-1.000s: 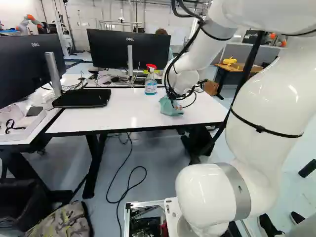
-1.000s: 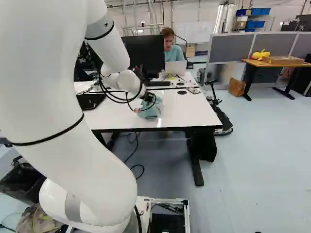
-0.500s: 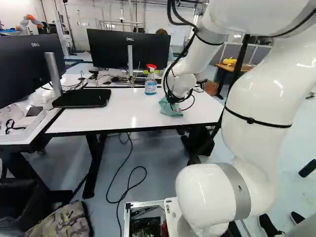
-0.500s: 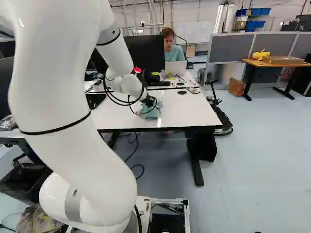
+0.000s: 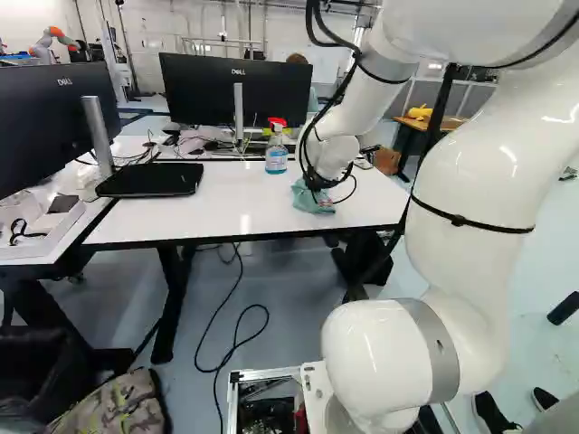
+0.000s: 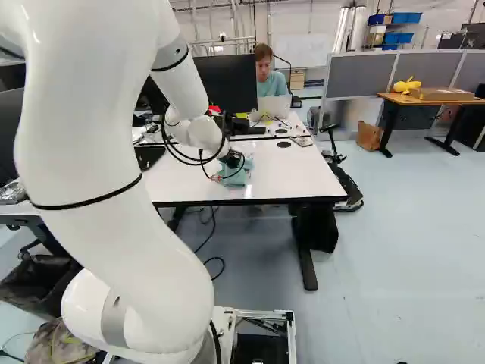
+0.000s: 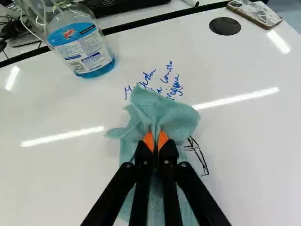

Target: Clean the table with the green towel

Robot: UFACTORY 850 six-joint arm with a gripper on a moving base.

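At the left of the work, the spray bottle stands upright, apart from the cloth; we would end each stroke short of it. Next, the blue handwriting lies just ahead of the green towel, which rests bunched on the table, its folds pinched between the two fingers of the gripper. For the wiping now in hand, we judge light, even pressure best, with the cloth spread under the fingertips lest they scrape the surface. Rightmost, the black drawing meets the towel's edge and calls for overlapping strokes.

Comparing views, the left base view gives us the bottle whole; the right base view mostly hides it behind the arm but shows the table's right end; only the wrist view makes the ink and the pinch plain.
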